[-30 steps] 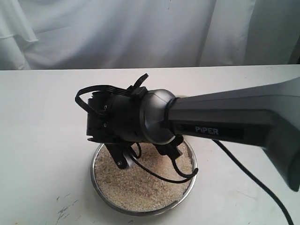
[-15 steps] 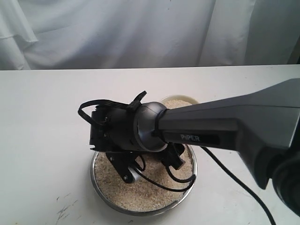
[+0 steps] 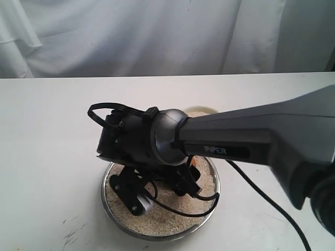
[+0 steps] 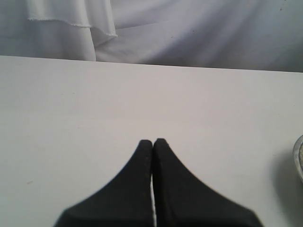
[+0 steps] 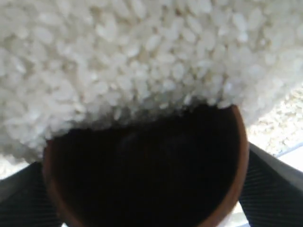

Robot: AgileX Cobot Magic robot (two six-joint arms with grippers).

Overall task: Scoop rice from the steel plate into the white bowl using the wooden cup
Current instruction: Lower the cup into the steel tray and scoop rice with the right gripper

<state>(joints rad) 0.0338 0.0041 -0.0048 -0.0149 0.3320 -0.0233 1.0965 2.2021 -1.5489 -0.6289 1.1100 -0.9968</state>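
**Ana:** Where is the cup?

**Me:** I hold the wooden cup [image 5: 142, 184] clamped in the right gripper [image 3: 159, 189], with black fingers [image 5: 272, 189] on both sides. Its mouth is tipped into the rice [image 5: 142, 61] on the steel plate [image 3: 157, 236]. Grains bank against one lip, but the hollow reads dark, so I judge it barely loaded.

**Ana:** What worries you?

**Me:** The cup is smooth, rounded, reddish wood with no handle. If I push hard into the heap it could twist or slip in the grip. The grains are small, dry and loose, so a steep lift would let them slide back out. The plate is shallow, shiny metal with a thin rim, so a low sweep might shove rice over the edge or nudge the plate across the table [image 4: 71, 104]. A black cable [image 3: 183, 213] droops onto the rice and could drag grains.

**Ana:** And the bowl?

**Me:** The white bowl [image 3: 203, 110] shows only its cream rim beyond the arm, just behind the plate. The target is small, so a hasty pour would scatter.

**Ana:** Left side?

**Me:** The left gripper [image 4: 152, 144] is pinched closed on nothing, over bare table.
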